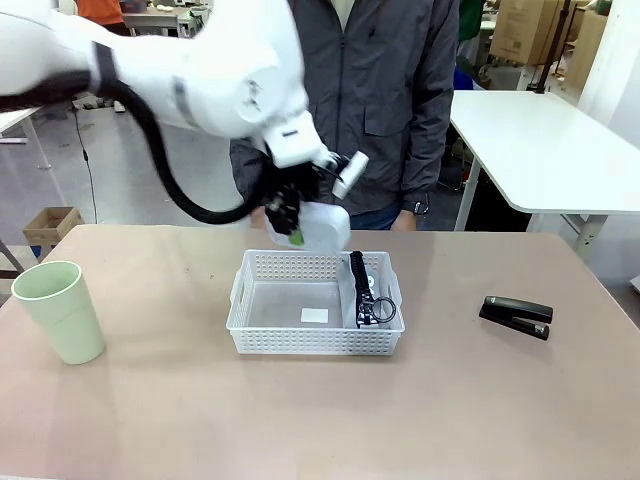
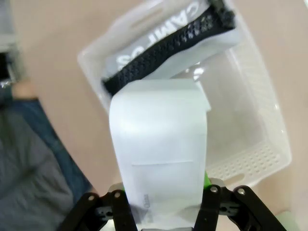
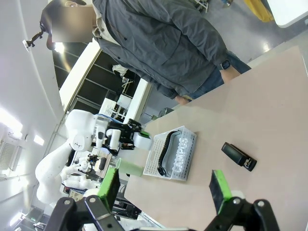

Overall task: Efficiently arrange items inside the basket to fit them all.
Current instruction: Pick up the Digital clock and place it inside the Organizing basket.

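Front view: my left pincer point(image 1: 296, 232) was clenched on the small white boxy object point(image 1: 328, 228), holding it over the far rim of the basket point(image 1: 310, 343); I could not tell whether box and rim touched. The grey pouch point(image 1: 361, 290) lay along the basket's right wall, with a black strip down its length and a black loop toward the near end. The rest of the basket floor was bare apart from a small white label. The pale green plastic cup point(image 1: 59, 311) stood upright on the table point(image 1: 320, 420), well apart to the left. The black stapler point(image 1: 516, 316) lay on the table to the right of the basket. A person point(image 1: 375, 100) stood at the far side.

Left wrist view: both fingers point(image 2: 119, 206) pressed the box's sides, and the basket and pouch lay beyond it.

Right wrist view: my right pincer point(image 3: 166, 187) was released, its green pads spread wide above the table and near nothing.
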